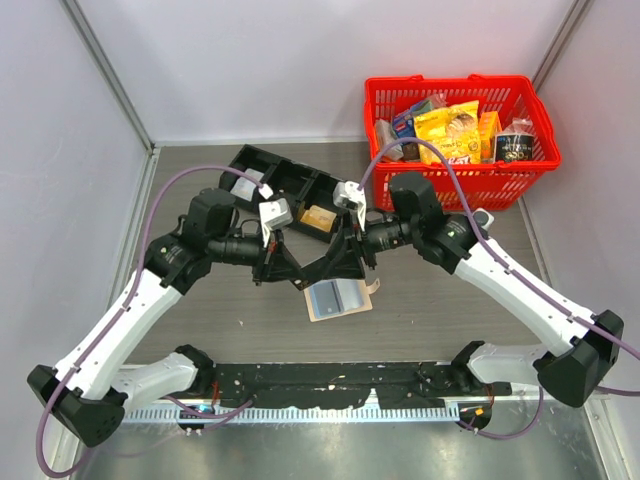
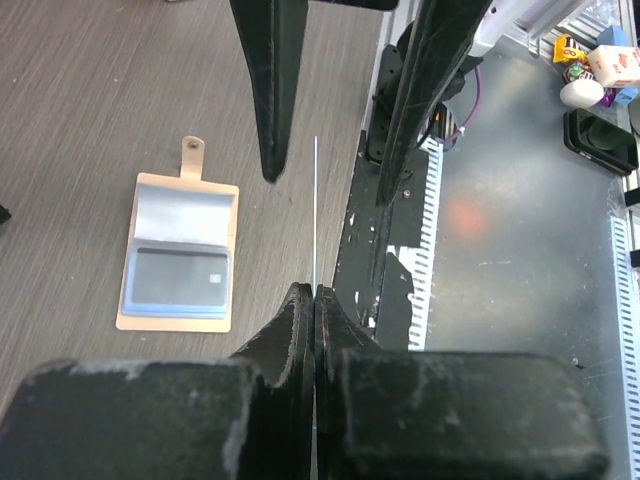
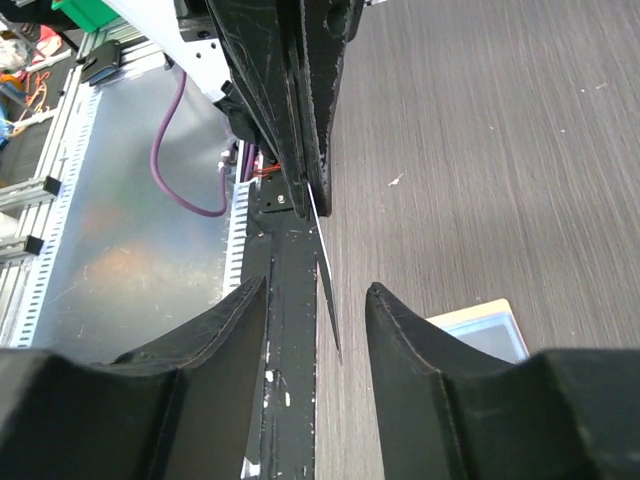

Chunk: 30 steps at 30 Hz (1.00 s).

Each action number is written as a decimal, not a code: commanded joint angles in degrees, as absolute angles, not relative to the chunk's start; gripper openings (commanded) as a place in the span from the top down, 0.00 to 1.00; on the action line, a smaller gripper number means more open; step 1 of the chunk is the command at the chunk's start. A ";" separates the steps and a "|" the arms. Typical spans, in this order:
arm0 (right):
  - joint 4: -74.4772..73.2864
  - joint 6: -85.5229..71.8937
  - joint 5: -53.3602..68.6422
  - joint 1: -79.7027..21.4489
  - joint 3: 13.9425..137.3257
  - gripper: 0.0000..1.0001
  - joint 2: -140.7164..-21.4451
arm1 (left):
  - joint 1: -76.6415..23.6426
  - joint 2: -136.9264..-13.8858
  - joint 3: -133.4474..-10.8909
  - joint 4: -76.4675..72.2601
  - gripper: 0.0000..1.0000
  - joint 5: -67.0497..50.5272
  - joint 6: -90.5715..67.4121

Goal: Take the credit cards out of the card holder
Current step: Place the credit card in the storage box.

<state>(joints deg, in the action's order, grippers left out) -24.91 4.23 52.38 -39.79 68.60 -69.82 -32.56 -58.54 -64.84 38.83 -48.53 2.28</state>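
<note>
The tan card holder point(image 1: 338, 298) point(image 2: 180, 250) lies unfolded on the wood table, with a grey credit card point(image 2: 182, 280) in its lower pocket. A corner of the holder also shows in the right wrist view point(image 3: 480, 330). Above and left of it, my left gripper point(image 1: 290, 272) point(image 2: 315, 292) is shut on another credit card point(image 2: 316, 200) point(image 3: 322, 255), held edge-on in the air. My right gripper point(image 1: 335, 262) point(image 3: 317, 284) faces the left one. Its jaws stand open on either side of the card's free end, with a gap on both sides.
A black three-compartment tray point(image 1: 285, 185) holding flat packets sits behind the grippers. A red basket point(image 1: 460, 130) full of snack packs stands at the back right. A black bar, a white perforated strip point(image 1: 330, 385) and a metal plate run along the near edge.
</note>
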 commanded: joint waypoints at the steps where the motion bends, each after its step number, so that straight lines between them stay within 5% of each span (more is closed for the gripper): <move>1: -20.57 3.43 55.19 -40.87 71.46 0.57 -70.93 | -33.05 -59.15 -67.59 40.69 1.00 -50.45 3.69; 4: -19.60 2.90 56.34 -40.87 71.28 0.77 -71.10 | -33.05 -59.33 -67.85 41.22 0.95 -50.36 3.87; 5: -19.16 2.12 56.60 -40.87 70.93 0.89 -70.93 | -33.05 -59.33 -67.85 41.13 0.88 -50.10 3.78; 7: -18.11 1.32 55.90 -40.78 70.14 0.99 -70.49 | -33.13 -58.63 -67.50 39.74 0.73 -49.05 2.47; 10: -16.71 0.00 53.10 -40.26 68.04 0.99 -69.26 | -33.13 -56.35 -65.49 35.00 0.47 -44.32 -1.21; 13: -11.88 -7.26 50.63 -38.16 64.70 0.99 -67.94 | -33.05 -53.36 -61.62 27.36 0.36 -35.37 -6.66; 19: 10.52 -25.02 43.00 -35.07 53.02 0.99 -63.20 | -32.61 -47.21 -50.30 8.91 0.31 -16.02 -23.61; 30: 32.86 -43.23 29.98 -34.63 39.73 0.99 -57.48 | -32.70 -38.85 -31.12 -21.60 0.29 -6.94 -48.94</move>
<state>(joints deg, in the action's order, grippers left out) 18.90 -34.54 35.38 -34.70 42.06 -59.55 -32.86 -39.86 -33.69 -4.64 -10.44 -37.82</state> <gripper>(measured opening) 0.031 0.714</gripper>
